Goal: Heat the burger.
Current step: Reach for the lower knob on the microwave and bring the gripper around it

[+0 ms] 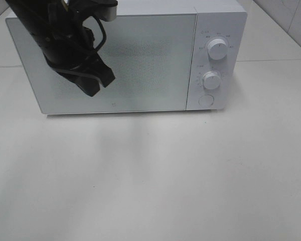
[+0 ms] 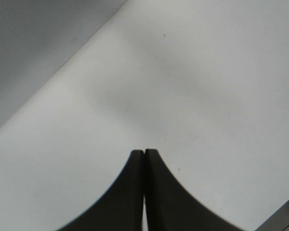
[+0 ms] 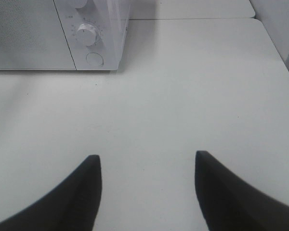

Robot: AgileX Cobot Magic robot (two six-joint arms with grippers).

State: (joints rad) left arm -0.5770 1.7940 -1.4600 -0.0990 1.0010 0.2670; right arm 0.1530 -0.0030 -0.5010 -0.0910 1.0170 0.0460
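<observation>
The burger is out of view in every frame. A white microwave (image 1: pixel 140 55) stands at the back of the table with its door closed; it also shows in the right wrist view as the microwave (image 3: pixel 58 33). My left gripper (image 1: pixel 98 83) hangs in front of the door's left half, above the table, with its black fingers pressed together and nothing between them. The left wrist view shows the left gripper (image 2: pixel 144 153) shut over bare white table. My right gripper (image 3: pixel 144 161) is open, empty, over the table to the right of the microwave.
Two white knobs (image 1: pixel 217 48) (image 1: pixel 211 79) and a round button (image 1: pixel 206 100) sit on the microwave's right panel. The white table (image 1: pixel 150 175) stretches in front of it. A table seam runs behind the microwave on the right.
</observation>
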